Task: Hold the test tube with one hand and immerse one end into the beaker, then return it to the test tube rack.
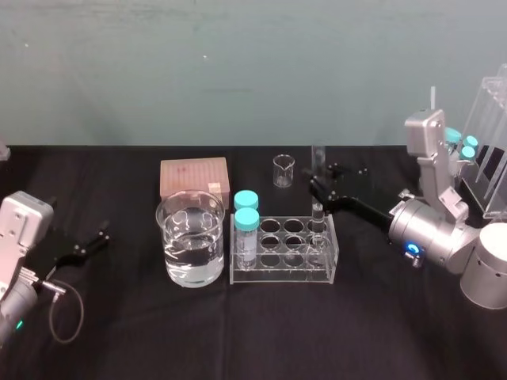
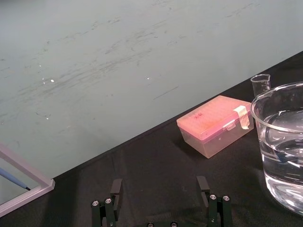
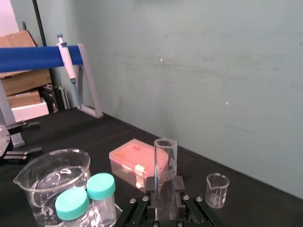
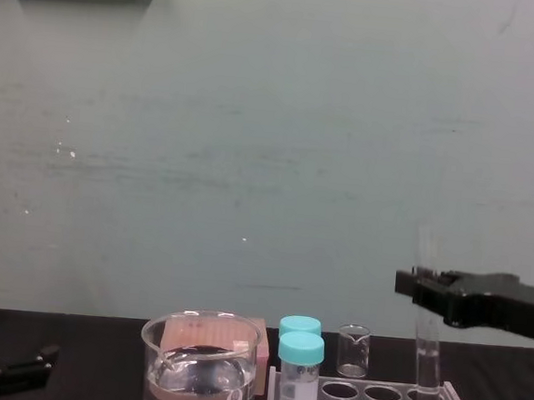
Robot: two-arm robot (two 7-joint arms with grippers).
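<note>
**TUBE GRIPPED IN RACK: LIFT REQUIRED BEFORE TRANSFER**

The tube [image 3: 165, 153] is stood upright in a hole at the right end of the rack [image 1: 283, 274]. It is clasped partway up by the right gripper [image 1: 319, 194], whose fingers are closed against the glass on both sides. Whether the rounded end rests on the rack floor cannot be read with certainty.

The tube's long axis is vertical, and the gripper is presented level from the robot's right. The beaker [image 1: 169, 237], part filled with clear liquid, is set just beside the rack's left end. The vials [image 1: 246, 223] are placed between it and the tube. A straight upward lift is judged necessary before any leftward travel.

The right arm is the nearer one. The left gripper [image 2: 159, 184] is parked at the table's left, spread wide and empty.

Count: one tube, one beaker, one rack, two vials, one small beaker [image 1: 283, 170], one box [image 1: 194, 178].
</note>
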